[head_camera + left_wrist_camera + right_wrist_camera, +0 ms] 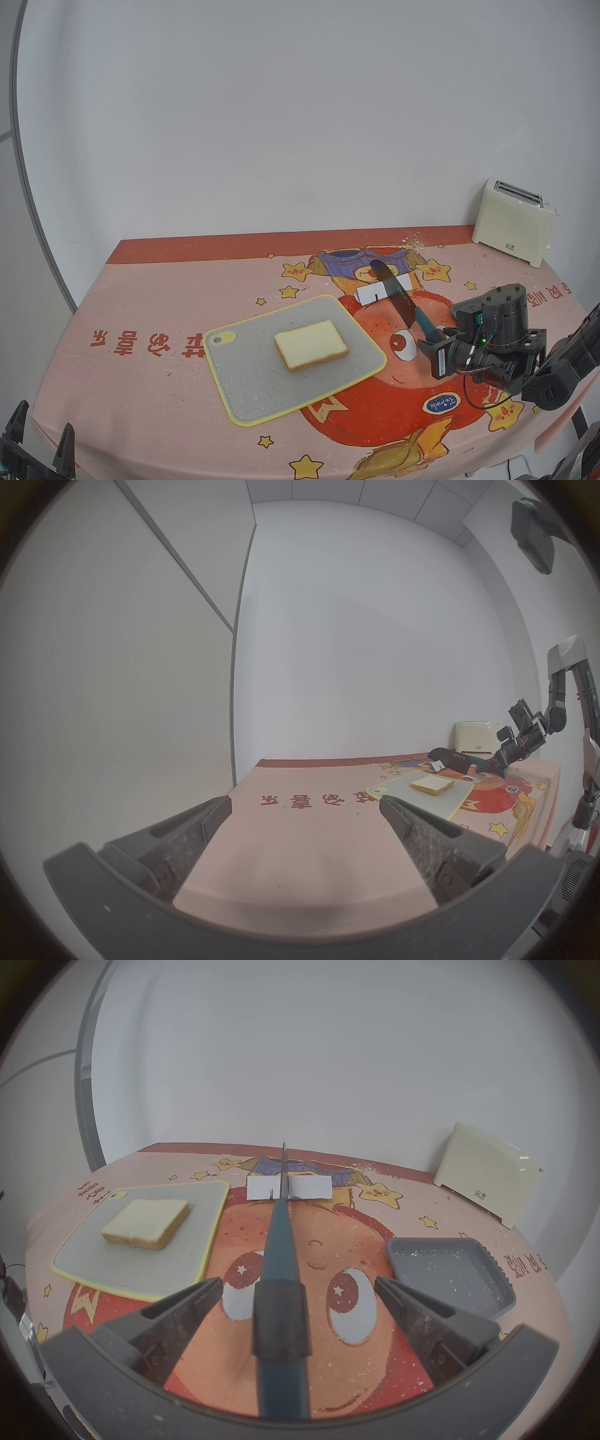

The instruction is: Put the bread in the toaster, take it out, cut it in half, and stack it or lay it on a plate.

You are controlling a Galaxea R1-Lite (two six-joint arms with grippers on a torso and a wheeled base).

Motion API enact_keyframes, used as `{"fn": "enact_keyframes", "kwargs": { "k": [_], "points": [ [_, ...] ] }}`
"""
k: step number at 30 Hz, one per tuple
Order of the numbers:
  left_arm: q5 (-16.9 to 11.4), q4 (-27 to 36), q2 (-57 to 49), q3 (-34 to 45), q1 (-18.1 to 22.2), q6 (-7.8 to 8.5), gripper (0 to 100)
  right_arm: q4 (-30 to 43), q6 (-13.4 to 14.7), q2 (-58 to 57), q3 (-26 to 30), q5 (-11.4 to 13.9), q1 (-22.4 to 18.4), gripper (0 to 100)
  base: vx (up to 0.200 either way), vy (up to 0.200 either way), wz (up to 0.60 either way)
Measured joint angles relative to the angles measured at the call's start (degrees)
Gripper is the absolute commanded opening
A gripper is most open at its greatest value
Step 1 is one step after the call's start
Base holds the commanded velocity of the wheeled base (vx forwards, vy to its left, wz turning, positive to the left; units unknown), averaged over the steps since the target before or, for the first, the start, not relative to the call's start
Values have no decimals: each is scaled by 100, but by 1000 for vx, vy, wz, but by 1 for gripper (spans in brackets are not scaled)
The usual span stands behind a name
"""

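A slice of bread point(310, 345) lies flat on the grey, yellow-rimmed cutting board point(250, 381) in the middle of the table. To the right of the board, a knife point(400, 299) with a dark blade and teal handle point(279, 1254) rests with its blade in a white paper holder point(309, 1187). My right gripper point(299, 1282) is open around the handle, fingers point(187, 1310) wide on either side and not touching it. The cream toaster point(512, 225) stands at the back right corner. My left gripper point(306, 830) is open and empty, off the table's near left corner.
A grey square plate point(450, 1272) sits on the table between the knife and the toaster. Crumbs are scattered near the back edge point(412, 239). The printed pink tablecloth point(156, 294) covers the table, with bare room on its left half.
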Motion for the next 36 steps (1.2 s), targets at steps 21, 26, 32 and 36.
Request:
{"fn": "enact_keyframes", "kwargs": {
  "k": [21,26,32,36],
  "points": [
    [0,-1,0,0,2,-2,100,5,0,-384,-306,12,-16,0,0,0,0],
    [0,-1,0,0,-1,-2,100,-5,16,-516,-347,20,6,0,0,0,0],
    [-11,0,0,0,0,-7,100,-2,55,-789,-322,61,307,0,0,0,0],
    [-22,0,0,0,5,-21,100,7,128,-1009,-135,219,734,0,0,0,0]
  ]
}}
